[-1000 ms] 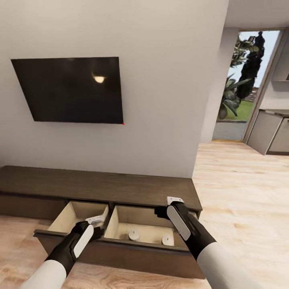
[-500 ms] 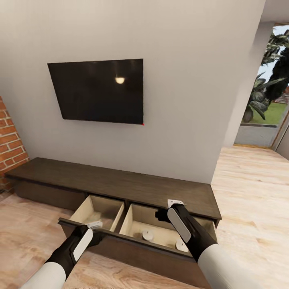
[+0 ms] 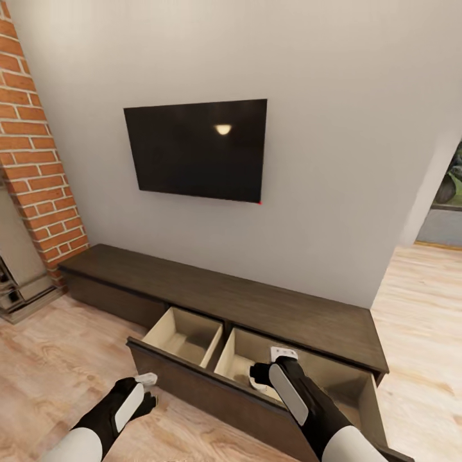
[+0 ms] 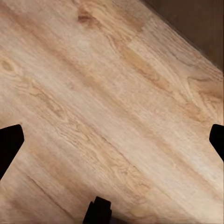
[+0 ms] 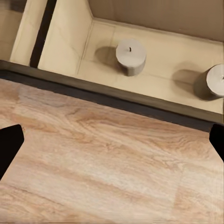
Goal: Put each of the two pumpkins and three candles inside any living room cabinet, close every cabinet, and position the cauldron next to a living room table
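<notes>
Both end effectors are empty and spread wide. In the left wrist view the left end effector (image 4: 112, 135) shows only dark fingertips at the two edges, with bare wooden floor (image 4: 93, 102) between them. The right end effector (image 5: 112, 140) looks the same in the right wrist view, wide apart over the floor, just in front of the drawer front.

The cabinet (image 3: 212, 295) is a long low dark-brown unit against the grey wall, under the black television (image 3: 199, 151). Its long axis runs along the wall, from the brick column (image 3: 38, 160) at the left toward the doorway at the right. Two drawers are pulled out toward the robot, and their pale beige insides are visible.

Inside the right drawer stand two candles, one (image 5: 130, 56) near the middle and the second candle (image 5: 217, 79) at the side, well apart. Both stand upright, with the flat tops and small wicks up.

Compared with one second ago, the whole head view has shifted: the brick column has come into sight and the doorway has nearly gone, so the camera has turned. The left end effector (image 3: 146, 380) was at the left drawer before; now it hangs over the floor in front of it.
</notes>
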